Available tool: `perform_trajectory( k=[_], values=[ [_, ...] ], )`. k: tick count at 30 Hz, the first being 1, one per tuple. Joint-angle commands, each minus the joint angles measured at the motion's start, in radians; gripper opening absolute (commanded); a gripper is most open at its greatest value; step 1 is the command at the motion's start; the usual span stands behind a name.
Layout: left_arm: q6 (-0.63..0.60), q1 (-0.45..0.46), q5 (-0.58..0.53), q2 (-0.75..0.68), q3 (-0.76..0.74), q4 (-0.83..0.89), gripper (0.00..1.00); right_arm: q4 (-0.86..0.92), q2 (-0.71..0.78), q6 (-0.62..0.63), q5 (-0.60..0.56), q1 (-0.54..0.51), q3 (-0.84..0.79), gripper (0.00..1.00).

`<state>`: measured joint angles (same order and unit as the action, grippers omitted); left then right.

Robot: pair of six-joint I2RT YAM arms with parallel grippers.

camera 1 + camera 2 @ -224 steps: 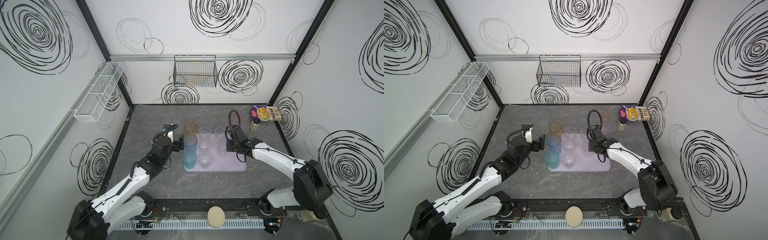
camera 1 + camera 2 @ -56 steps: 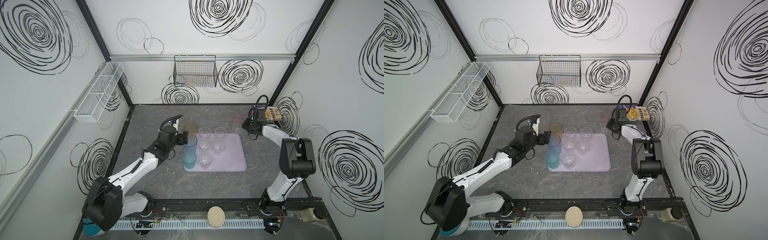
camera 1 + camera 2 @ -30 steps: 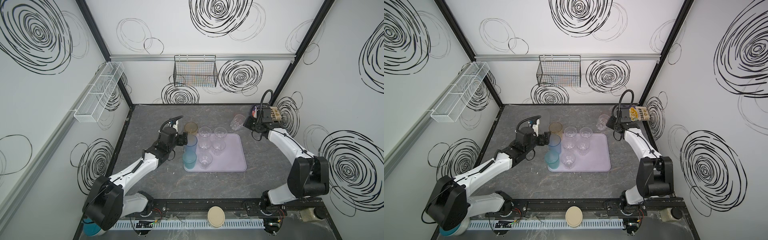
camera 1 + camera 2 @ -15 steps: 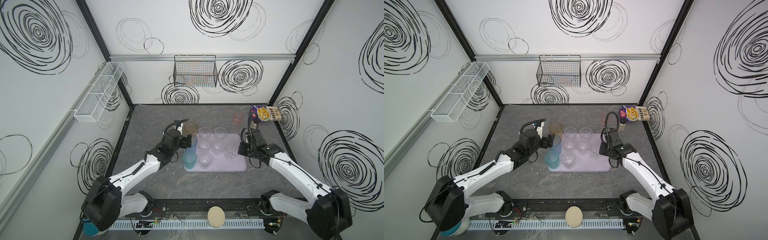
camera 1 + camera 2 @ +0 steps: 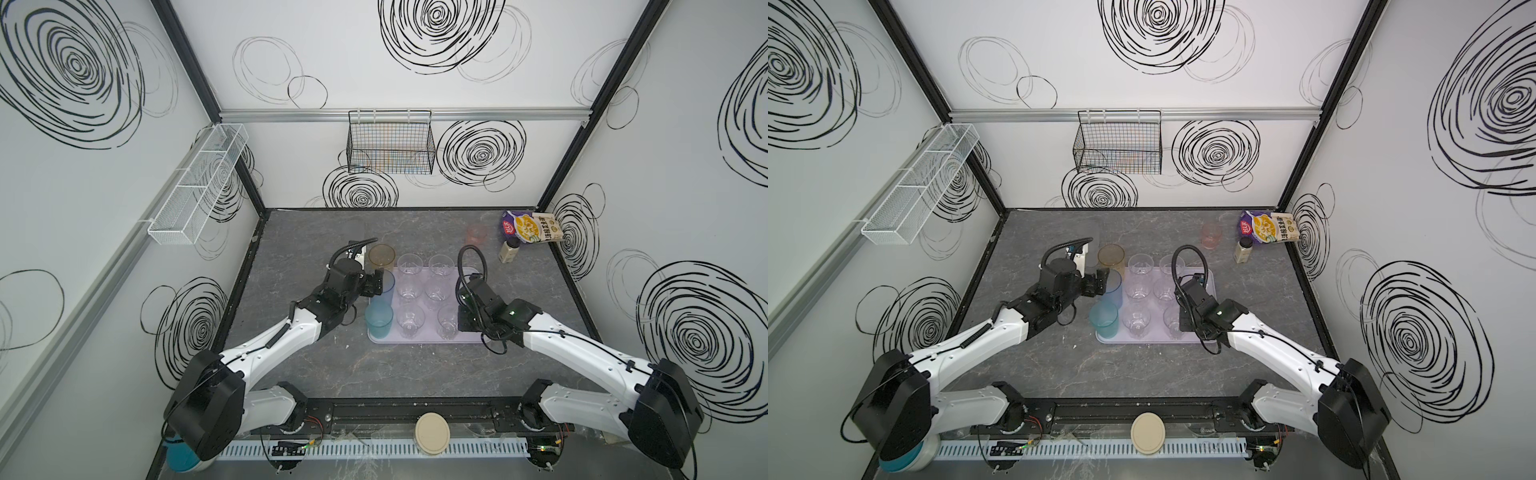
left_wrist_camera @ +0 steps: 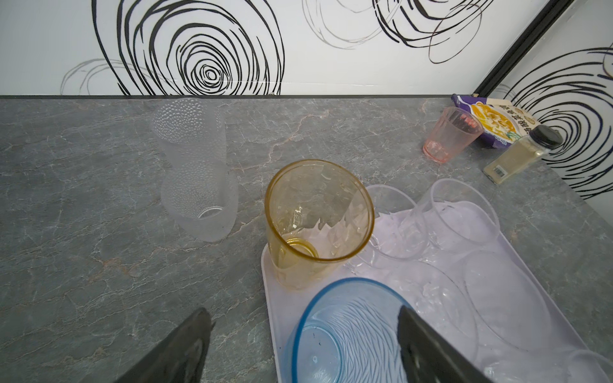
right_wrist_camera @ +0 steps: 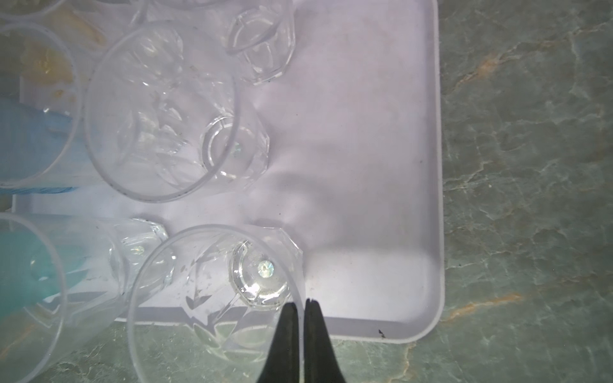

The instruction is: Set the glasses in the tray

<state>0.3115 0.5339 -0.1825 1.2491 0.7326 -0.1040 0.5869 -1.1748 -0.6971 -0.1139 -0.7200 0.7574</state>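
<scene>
In a top view the right hand (image 5: 458, 323) is pinched shut on the thin rim of a clear faceted glass (image 5: 447, 326) in the lilac tray (image 5: 428, 338). The left wrist view shows the left hand (image 6: 302, 310) spread wide astride a ribbed blue glass (image 6: 348, 335), an amber glass (image 6: 318, 219) just ahead. In the right wrist view bare, smooth tray lies beyond the hand; seat the base flat, then release straight upward.

Glossy see-thru glasses (image 7: 159, 112), smooth matt plastic tray (image 7: 365, 132), stone-look matt tabletop (image 7: 530, 165).
</scene>
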Motion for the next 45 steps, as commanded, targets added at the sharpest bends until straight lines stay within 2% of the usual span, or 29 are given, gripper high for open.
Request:
perform_trajectory(
  k=[1,8,14,20,28,33,42,45],
  values=[
    [-0.002,-0.006,-0.014,-0.006,-0.006,-0.03,0.9,0.007,-0.045,-0.04,-0.027,-0.036,0.019,0.0],
    [-0.005,-0.007,-0.017,-0.007,-0.006,-0.026,0.91,-0.017,-0.063,-0.039,-0.033,-0.052,0.024,0.01],
    [0.0,-0.007,-0.018,-0.013,-0.013,-0.036,0.91,-0.031,-0.081,-0.031,-0.016,-0.051,0.046,0.1],
    [-0.004,-0.006,-0.019,-0.014,-0.012,-0.032,0.91,-0.031,-0.078,-0.031,0.051,-0.032,0.054,0.18],
    [0.002,-0.006,-0.008,-0.02,-0.01,-0.035,0.91,-0.01,0.004,0.041,0.112,0.097,0.127,0.38],
    [-0.011,-0.006,-0.02,-0.028,-0.019,-0.036,0.92,-0.141,0.051,0.098,0.123,0.208,0.126,0.48],
    [-0.003,-0.007,0.039,-0.019,-0.01,-0.016,0.94,-0.316,-0.06,0.095,0.172,0.342,0.171,0.56],
    [0.076,-0.041,0.101,0.002,0.041,0.049,0.93,-0.326,-0.127,0.122,0.156,0.357,0.224,0.57]
  ],
)
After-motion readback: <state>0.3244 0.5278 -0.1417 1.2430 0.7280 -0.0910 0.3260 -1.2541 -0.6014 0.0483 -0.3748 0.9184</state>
